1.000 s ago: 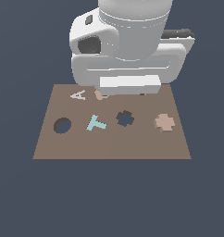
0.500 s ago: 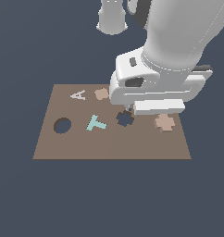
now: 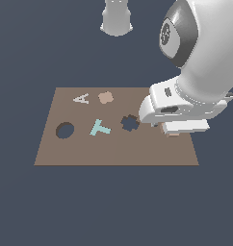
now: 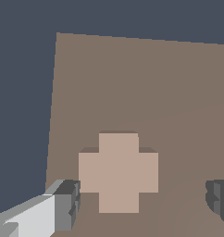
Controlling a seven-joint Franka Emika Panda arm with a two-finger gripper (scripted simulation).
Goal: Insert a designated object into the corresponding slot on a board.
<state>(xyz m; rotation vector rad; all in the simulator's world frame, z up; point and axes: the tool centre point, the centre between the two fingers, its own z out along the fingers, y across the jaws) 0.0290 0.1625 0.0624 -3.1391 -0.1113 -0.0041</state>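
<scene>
The pale tan cross-shaped piece [image 4: 118, 172] lies flat on the brown board [image 4: 132, 83]. In the wrist view my gripper [image 4: 144, 203] is open, with one fingertip on each side of the cross, apart from it. In the exterior view my hand covers the cross; only a sliver of it [image 3: 172, 134] shows under the hand at the board's right side. The dark cross-shaped slot [image 3: 130, 123] lies just to the exterior view's left of my hand, uncovered. The board [image 3: 113, 153] lies flat below.
On the board are a white letter A [image 3: 81, 99], a small tan flower-like piece [image 3: 105, 97], a teal T [image 3: 100, 128] and a round dark hole [image 3: 65, 130]. The robot's base [image 3: 117, 18] stands behind the board.
My hand has swung from the board's back edge to the exterior view's right and lowered over the tan cross, which it now covers. The slot, partly hidden half a second ago, is uncovered.
</scene>
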